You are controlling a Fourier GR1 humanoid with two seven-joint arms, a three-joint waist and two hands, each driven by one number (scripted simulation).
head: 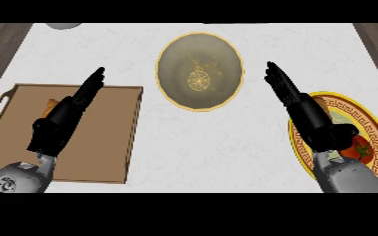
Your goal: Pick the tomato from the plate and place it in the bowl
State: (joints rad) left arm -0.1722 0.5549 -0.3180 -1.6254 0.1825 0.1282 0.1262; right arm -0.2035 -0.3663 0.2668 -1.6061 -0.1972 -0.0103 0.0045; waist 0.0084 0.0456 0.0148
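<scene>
A red tomato (363, 148) lies on a yellow-rimmed patterned plate (353, 107) at the right edge of the counter, partly hidden behind my right wrist. My right hand (301, 105) is open, fingers straight and pointing up-left, above the plate's left side and holding nothing. The bowl (199, 71), grey inside with a gold rim and a gold centre motif, stands at the middle back. Over the wooden board at the left, my left hand (68, 112) is open with straight fingers.
A brown wooden cutting board (103, 130) lies at the left, with a small orange item (52, 105) on it mostly hidden by my left hand. A grey object (65, 25) peeks in at the top left. White counter surface (214, 150) spreads between board and plate.
</scene>
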